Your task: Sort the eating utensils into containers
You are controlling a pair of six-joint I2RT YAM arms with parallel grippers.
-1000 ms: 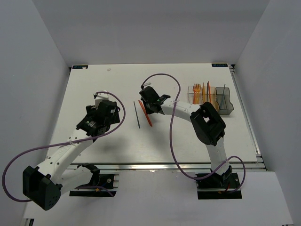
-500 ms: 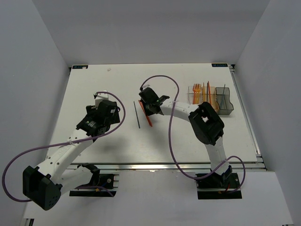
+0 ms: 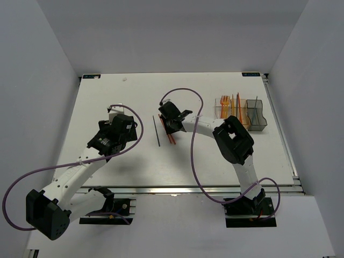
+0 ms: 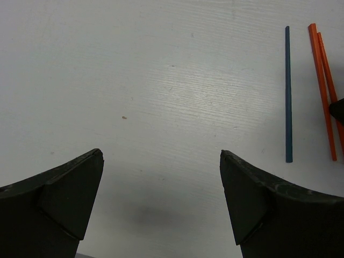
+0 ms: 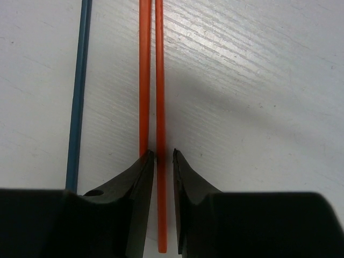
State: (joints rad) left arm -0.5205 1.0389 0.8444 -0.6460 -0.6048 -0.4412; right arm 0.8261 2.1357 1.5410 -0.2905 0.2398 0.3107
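Two orange sticks [image 5: 144, 80] [image 5: 160, 80] lie side by side on the white table, and a dark blue stick [image 5: 79, 97] lies to their left. My right gripper [image 5: 163, 153] is down on the table with its jaws narrowed around the right orange stick. A slim gap still shows on the stick's right side, and the left finger overlaps the other orange stick. From above, this gripper [image 3: 167, 124] sits over the orange sticks [image 3: 171, 137]. My left gripper [image 4: 161, 161] hangs wide open and holds nothing, left of the blue stick [image 4: 288, 97]. The containers [image 3: 240, 110] at the back right hold several orange utensils.
The clear bin [image 3: 223, 109], amber bin and grey bin [image 3: 257, 114] stand joined in a row near the table's right edge [image 3: 279, 129]. Purple cables loop over both arms. White walls close in the table on three sides.
My right gripper has come down slightly and settled over the orange sticks, its jaws narrowing a little. The left arm has not moved.
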